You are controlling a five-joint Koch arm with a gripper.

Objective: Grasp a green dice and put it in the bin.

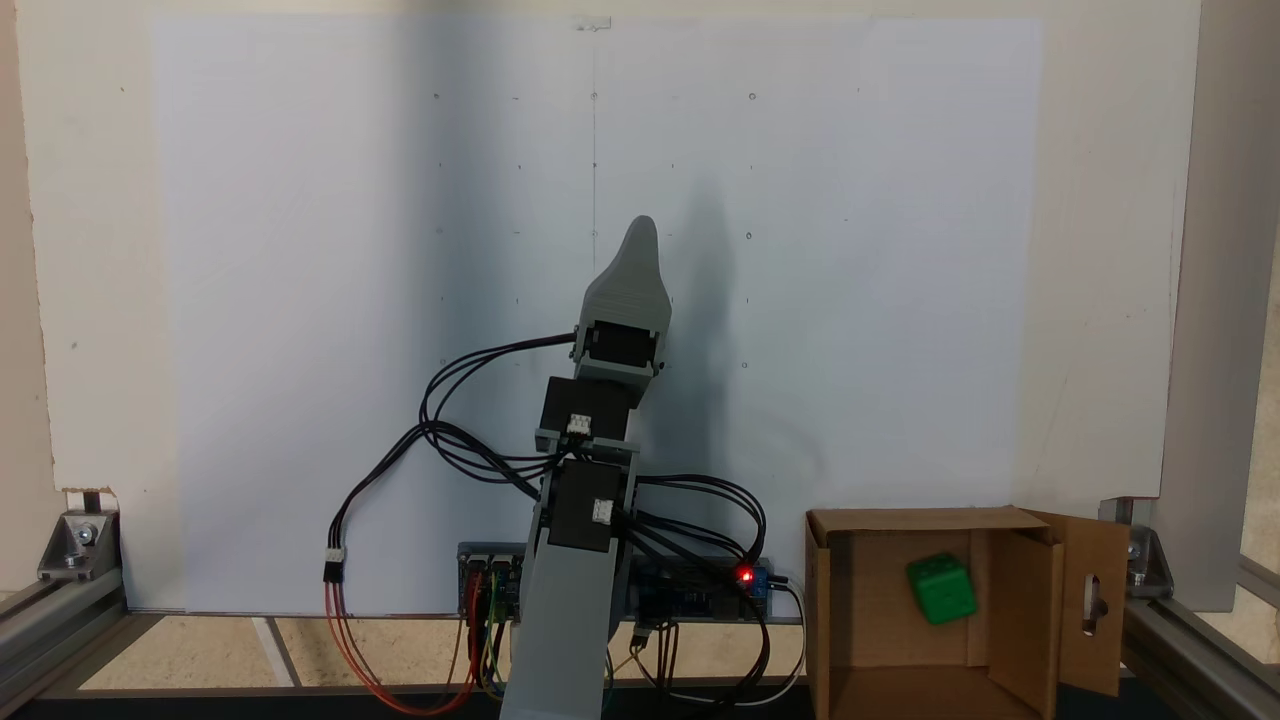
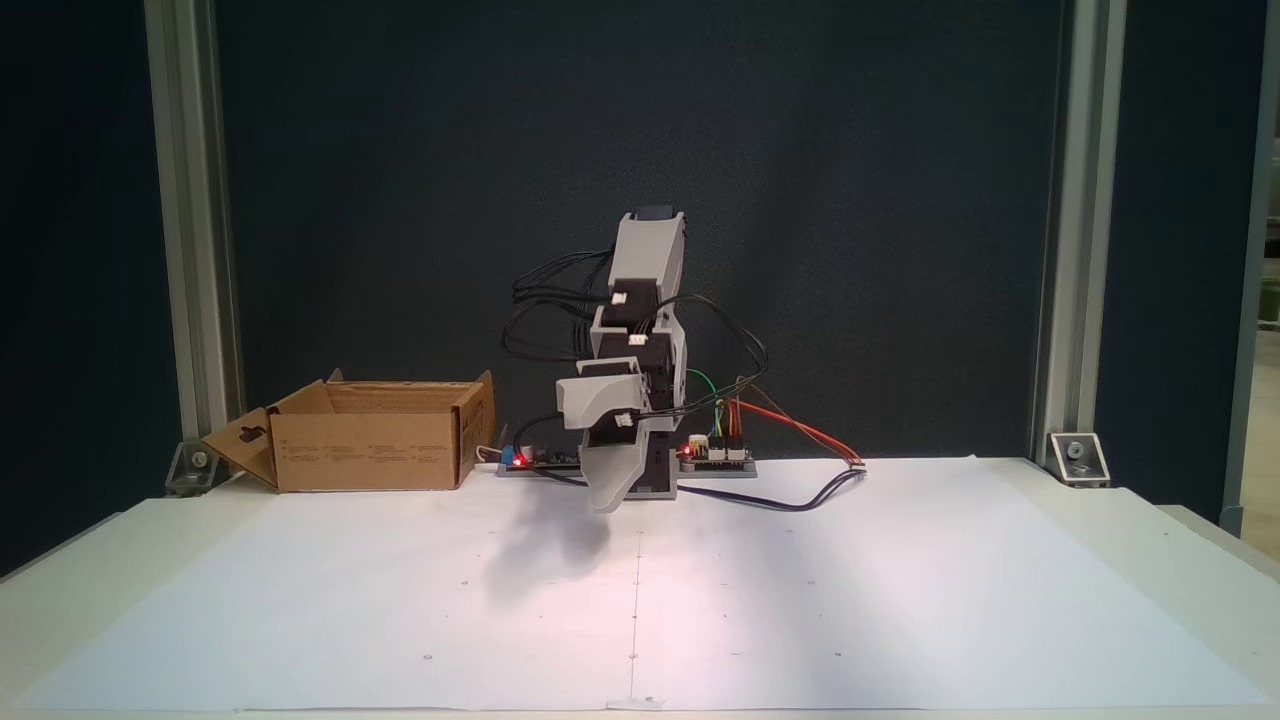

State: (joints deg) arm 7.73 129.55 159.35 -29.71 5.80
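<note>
In a fixed view from above, I find the green dice (image 1: 941,588) resting inside the bin (image 1: 1095,600), well right of the gripper (image 1: 640,235), whose opening I cannot tell from this view. In the front fixed view, the gripper (image 2: 604,503) hangs right of the bin (image 2: 370,450), holding nothing visible.

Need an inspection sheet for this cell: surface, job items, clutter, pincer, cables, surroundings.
Surface: white paper sheet with small printed marks, lying flat on the table.
Job's things: green dice lies inside the bin; the bin's flaps are open, and the slotted flap is folded outward.
Clutter: nothing seen.
Grippers: pincer hangs just above the sheet with nothing visible in it; both jaws are visible, standing part open.
Cables: black bundle loops off the arm; red and orange leads trail onto the sheet.
Surroundings: aluminium frame posts, dark backdrop, lit red LEDs on the controller boards.
</note>
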